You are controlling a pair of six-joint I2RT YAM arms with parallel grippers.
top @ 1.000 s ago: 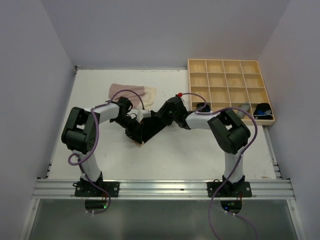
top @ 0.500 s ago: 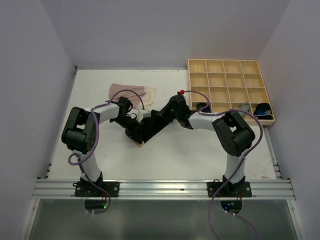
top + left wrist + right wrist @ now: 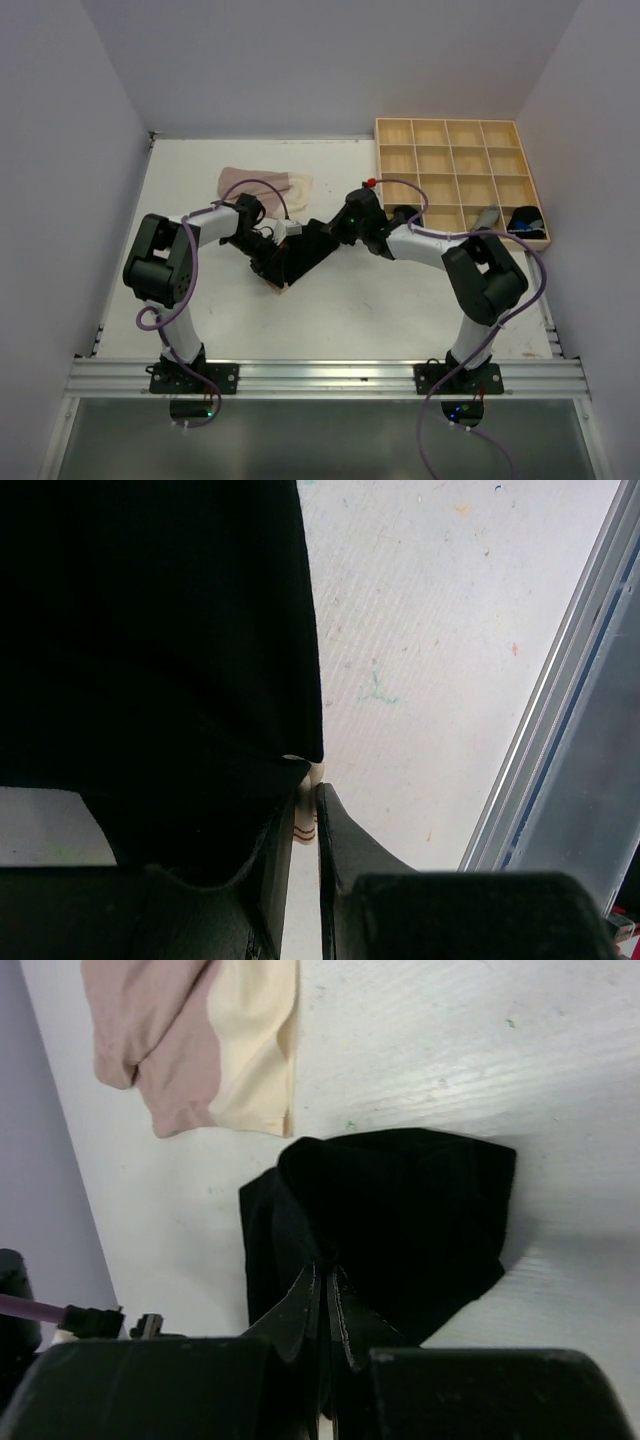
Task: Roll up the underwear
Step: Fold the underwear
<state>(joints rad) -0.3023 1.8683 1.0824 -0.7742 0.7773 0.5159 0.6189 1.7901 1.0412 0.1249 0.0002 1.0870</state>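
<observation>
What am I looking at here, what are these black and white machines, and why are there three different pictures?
This is a robot with a left arm and a right arm, bolted at the near edge of a white table. The wide picture comes from a fixed camera above. The two close-ups come from a camera on each wrist. Each arm ends in a two-finger gripper. The left gripper and right gripper are both shut on a black cloth underwear garment. A pale pink and cream cloth garment lies farther back. A light wooden tray of square compartments sits at the far right.
</observation>
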